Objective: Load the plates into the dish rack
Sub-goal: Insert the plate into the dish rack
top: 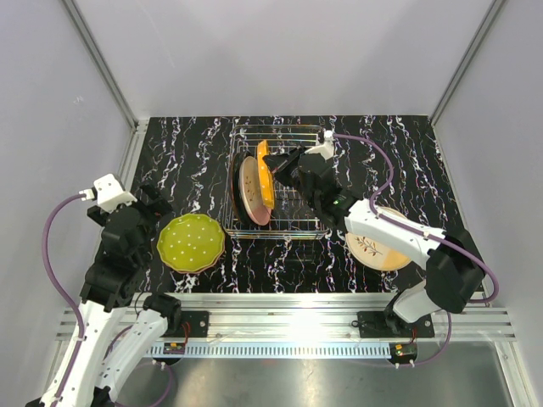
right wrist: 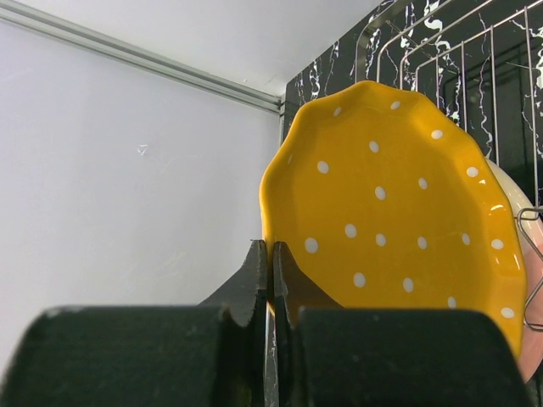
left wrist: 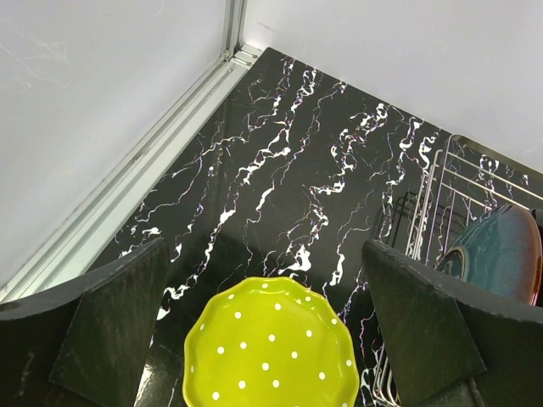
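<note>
My right gripper is shut on the rim of the orange white-dotted plate, holding it on edge over the silver wire dish rack. In the right wrist view the fingers pinch the orange plate's left rim. A pink plate and a dark plate stand in the rack to its left. A yellow-green dotted plate lies flat on the table. My left gripper is open and empty high above and a little left of its far edge. A cream plate lies under my right arm.
The rack stands close to the right of the yellow-green plate, with the dark plate in it. White enclosure walls and an aluminium frame border the black marble table.
</note>
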Motion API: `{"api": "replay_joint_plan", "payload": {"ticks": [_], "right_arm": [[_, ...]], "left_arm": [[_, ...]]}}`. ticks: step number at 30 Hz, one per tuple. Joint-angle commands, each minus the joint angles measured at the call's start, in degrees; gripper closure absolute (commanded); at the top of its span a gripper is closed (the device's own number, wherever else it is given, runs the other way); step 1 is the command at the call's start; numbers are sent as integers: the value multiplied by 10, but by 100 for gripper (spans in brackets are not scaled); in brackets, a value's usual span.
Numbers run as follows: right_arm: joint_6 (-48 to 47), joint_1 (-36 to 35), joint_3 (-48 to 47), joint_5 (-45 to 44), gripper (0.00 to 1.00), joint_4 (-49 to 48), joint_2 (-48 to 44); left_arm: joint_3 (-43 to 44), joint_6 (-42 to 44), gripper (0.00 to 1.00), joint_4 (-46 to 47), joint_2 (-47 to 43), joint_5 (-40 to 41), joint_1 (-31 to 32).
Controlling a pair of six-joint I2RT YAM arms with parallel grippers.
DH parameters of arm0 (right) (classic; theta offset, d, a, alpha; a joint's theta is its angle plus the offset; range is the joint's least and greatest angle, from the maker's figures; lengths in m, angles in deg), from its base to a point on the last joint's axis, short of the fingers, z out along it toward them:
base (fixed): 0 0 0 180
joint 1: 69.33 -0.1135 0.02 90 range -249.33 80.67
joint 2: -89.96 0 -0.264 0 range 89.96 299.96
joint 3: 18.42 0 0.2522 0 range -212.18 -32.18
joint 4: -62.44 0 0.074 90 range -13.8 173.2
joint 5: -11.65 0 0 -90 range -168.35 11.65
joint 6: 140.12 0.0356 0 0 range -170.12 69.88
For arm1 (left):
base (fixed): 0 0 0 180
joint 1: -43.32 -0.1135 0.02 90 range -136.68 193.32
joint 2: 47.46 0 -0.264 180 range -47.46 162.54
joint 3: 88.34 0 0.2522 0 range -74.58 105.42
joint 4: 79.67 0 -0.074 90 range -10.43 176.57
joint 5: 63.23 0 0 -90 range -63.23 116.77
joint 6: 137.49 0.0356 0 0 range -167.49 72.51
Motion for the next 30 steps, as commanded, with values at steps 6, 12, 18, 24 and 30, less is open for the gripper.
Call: {"api": "replay_joint_plan", "payload": {"ticks": [6,12,18,24,30], "right_arm": [[28,-7,-24,-24,100,-96,-23],[34,-8,-6,-30,100,-99,-25],[43,-7,26,-41,100,-100,-30],[53,-9,55,-39,100,-103,-19],[45,-9,63,-27,99,-105,-11]], "left_arm": [[-2,4,1,18,4,-8,0],[-2,4,1,18,4,-7,0],[-2,4,1,18,5,-11,0],[-1,4,1,19,6,-12,0],[-1,4,1,20,7,-14,0]]}}
